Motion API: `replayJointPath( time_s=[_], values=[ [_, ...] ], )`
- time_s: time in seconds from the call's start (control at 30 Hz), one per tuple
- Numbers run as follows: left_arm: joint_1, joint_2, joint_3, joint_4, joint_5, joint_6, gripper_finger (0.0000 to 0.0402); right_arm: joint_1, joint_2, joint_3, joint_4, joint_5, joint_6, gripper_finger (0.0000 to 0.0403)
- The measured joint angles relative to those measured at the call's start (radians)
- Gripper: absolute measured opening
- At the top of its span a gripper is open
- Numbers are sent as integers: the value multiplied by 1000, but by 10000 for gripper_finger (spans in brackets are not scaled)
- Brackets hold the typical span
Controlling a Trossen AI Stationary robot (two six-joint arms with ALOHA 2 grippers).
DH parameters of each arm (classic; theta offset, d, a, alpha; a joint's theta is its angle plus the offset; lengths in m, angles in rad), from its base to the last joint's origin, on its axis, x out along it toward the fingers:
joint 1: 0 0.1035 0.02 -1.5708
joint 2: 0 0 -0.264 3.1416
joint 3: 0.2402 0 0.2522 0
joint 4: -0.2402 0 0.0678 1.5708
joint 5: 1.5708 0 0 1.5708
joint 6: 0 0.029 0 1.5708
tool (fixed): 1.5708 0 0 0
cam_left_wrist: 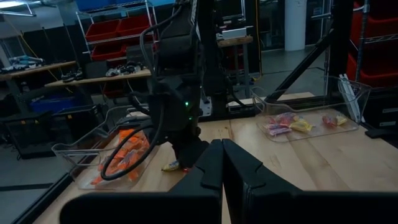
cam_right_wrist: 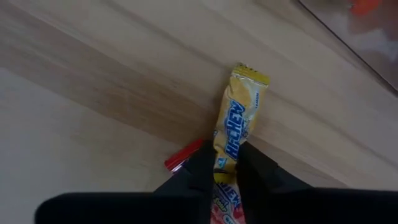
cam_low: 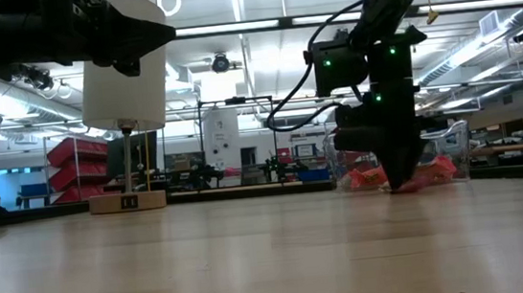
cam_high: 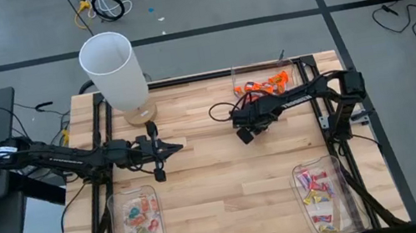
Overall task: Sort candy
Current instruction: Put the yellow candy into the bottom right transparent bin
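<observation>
A yellow wrapped candy [cam_right_wrist: 239, 112] lies on the wooden table [cam_high: 218, 174], just in front of the clear tray of orange candy [cam_high: 266, 83]. My right gripper [cam_right_wrist: 227, 171] points down at it and is shut on its near end. The red end of another wrapper [cam_right_wrist: 182, 157] shows beside one finger. From the left wrist view the same candy [cam_left_wrist: 169, 166] shows at that gripper's tips. My left gripper [cam_high: 177, 145] hovers level over the table's left half, shut and holding nothing. My right gripper pinches the yellow candy's near end [cam_right_wrist: 225, 163] between its two fingers, coming from above and pointing steeply down. The fingers lie across the wrapper's width. The candy's far end [cam_right_wrist: 250, 76] lies flat on the table. Whether the red wrapper is also caught, I cannot tell.
A tray of green-and-pink candy [cam_high: 142, 226] stands at the near left, a tray of pink-and-yellow candy [cam_high: 320, 191] at the near right. A white cylindrical lamp [cam_high: 114, 69] on a wooden base stands at the far left. Bare wood lies between the trays.
</observation>
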Motion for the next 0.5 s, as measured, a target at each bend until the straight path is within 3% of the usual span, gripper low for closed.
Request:
replayJointPath(
  time_s=[0.23,0.5],
  values=[
    [0,0,0,0,0,-2,5,29,-3,1,2,18,4,7],
    [0,0,0,0,0,-6,5,48,-3,34,-14,43,14,5]
  ],
)
